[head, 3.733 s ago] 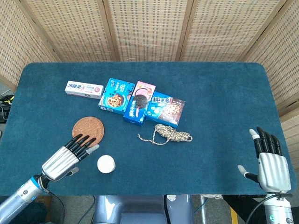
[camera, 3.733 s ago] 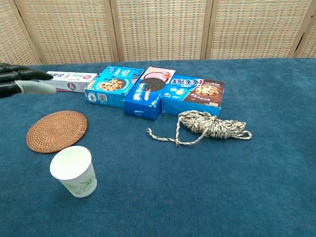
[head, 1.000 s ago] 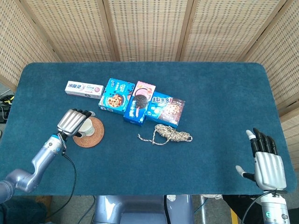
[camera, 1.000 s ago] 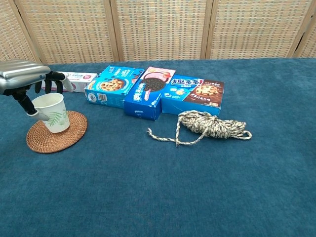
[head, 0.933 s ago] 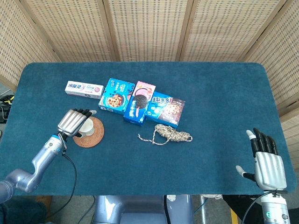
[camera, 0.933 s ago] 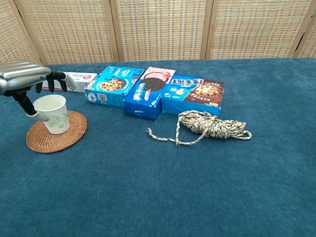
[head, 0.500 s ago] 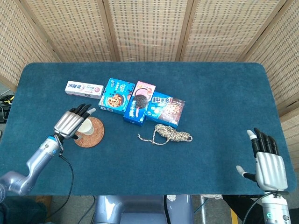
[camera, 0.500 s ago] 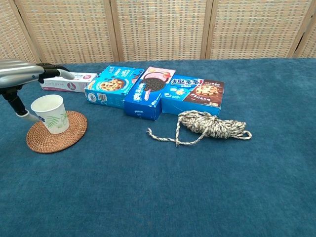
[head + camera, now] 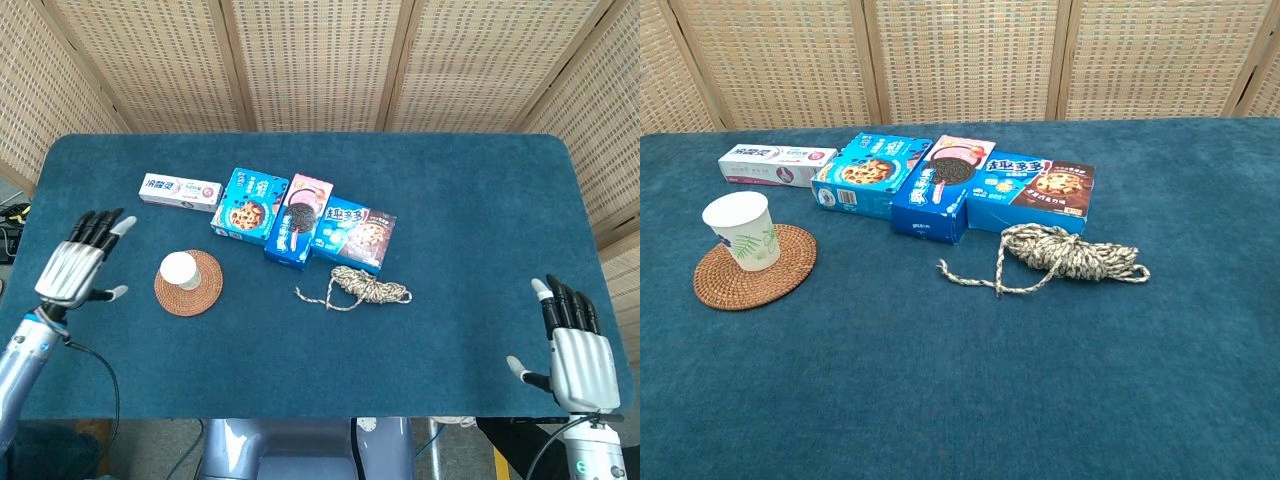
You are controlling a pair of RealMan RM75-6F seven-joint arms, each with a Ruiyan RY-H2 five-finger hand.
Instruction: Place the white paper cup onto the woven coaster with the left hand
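The white paper cup (image 9: 179,270) (image 9: 741,231), printed with green leaves, stands upright on the round woven coaster (image 9: 188,283) (image 9: 755,266), near the coaster's middle. My left hand (image 9: 80,264) hovers well to the left of the coaster, fingers spread and holding nothing; only the head view shows it. My right hand (image 9: 573,349) hovers over the table's near right corner, fingers straight and apart, empty.
A toothpaste box (image 9: 181,191) (image 9: 777,164) lies behind the coaster. Three cookie boxes (image 9: 295,221) (image 9: 952,189) sit in a row at the middle. A coil of rope (image 9: 368,285) (image 9: 1065,254) lies in front of them.
My left hand has let go of the cup and pulled away to the left, leaving the chest view. The cup stays standing on the coaster. The right hand has not moved.
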